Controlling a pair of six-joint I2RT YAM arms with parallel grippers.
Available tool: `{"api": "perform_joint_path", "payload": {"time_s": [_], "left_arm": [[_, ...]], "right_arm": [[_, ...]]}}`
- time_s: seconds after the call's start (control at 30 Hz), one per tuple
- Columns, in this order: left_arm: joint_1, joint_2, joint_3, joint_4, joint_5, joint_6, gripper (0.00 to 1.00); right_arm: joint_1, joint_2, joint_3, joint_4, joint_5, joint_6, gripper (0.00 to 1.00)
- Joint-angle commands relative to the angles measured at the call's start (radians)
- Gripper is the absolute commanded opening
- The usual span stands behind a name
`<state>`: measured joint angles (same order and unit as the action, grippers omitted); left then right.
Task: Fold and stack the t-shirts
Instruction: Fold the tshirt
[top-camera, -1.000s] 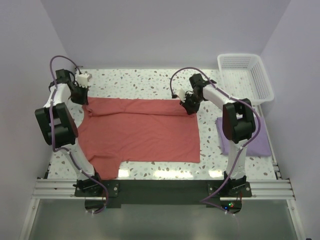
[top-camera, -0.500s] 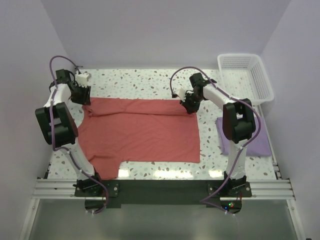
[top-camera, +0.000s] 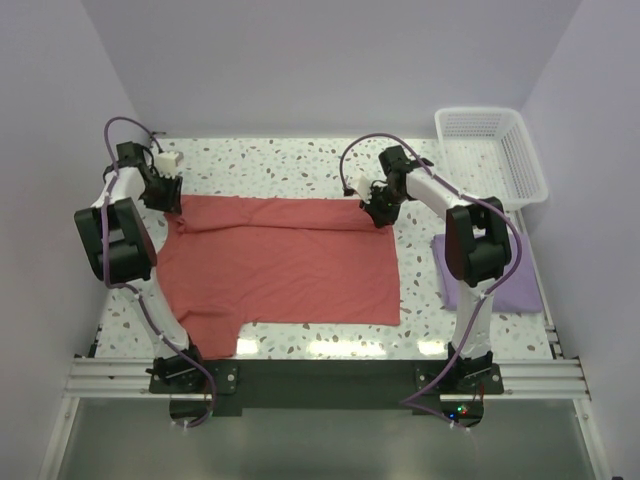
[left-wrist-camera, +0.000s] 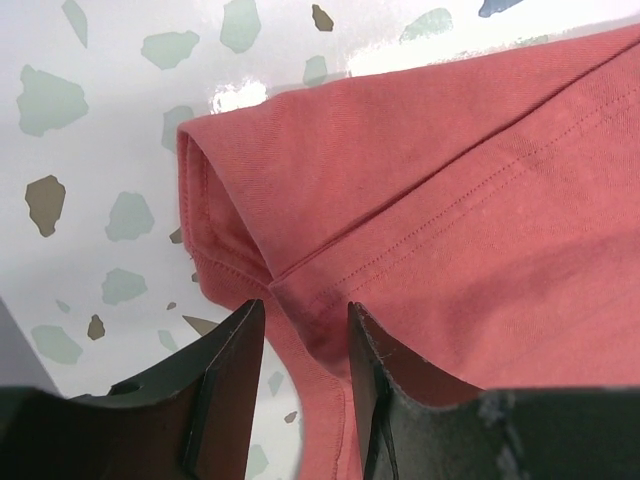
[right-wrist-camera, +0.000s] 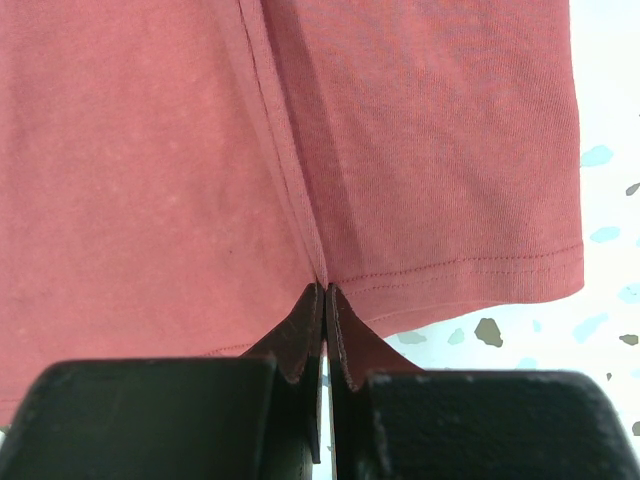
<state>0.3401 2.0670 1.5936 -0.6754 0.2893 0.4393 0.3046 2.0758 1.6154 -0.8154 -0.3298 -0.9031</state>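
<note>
done: lavender t-shirt folded on table | left: red t-shirt part-folded, unstacked | left tool spread, gripping nothing | right tool pinching red fold

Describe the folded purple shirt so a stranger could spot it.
On the speckled table, look along the right edge, nearer than the white basket. The lavender t-shirt lies there, a small folded rectangle; the salmon t-shirt is larger and spread across the middle.

One coral red t-shirt, one lavender t-shirt, one white basket, two robot arms
</note>
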Motion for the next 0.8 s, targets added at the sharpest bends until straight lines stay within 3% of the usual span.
{"api": "perform_joint_path", "payload": {"time_s": [0.0, 0.4, 0.53, 0.77], "left_arm": [[0.002, 0.013, 0.045, 0.01, -0.007, -0.02, 0.44], [-0.004, 0.061, 0.106, -0.018, 0.028, -0.04, 0.23], [-0.004, 0.041, 0.114, -0.019, 0.042, -0.034, 0.02], [-0.001, -0.146, 0.02, -0.023, 0.138, 0.079, 0.0]], "right_arm": [[-0.004, -0.02, 0.017, -0.013, 0.005, -0.026, 0.0], [-0.007, -0.014, 0.026, -0.022, 0.008, -0.033, 0.0], [-0.01, -0.014, 0.031, -0.027, 0.009, -0.037, 0.0], [-0.021, -0.017, 0.066, -0.042, 0.014, -0.052, 0.0]]}}
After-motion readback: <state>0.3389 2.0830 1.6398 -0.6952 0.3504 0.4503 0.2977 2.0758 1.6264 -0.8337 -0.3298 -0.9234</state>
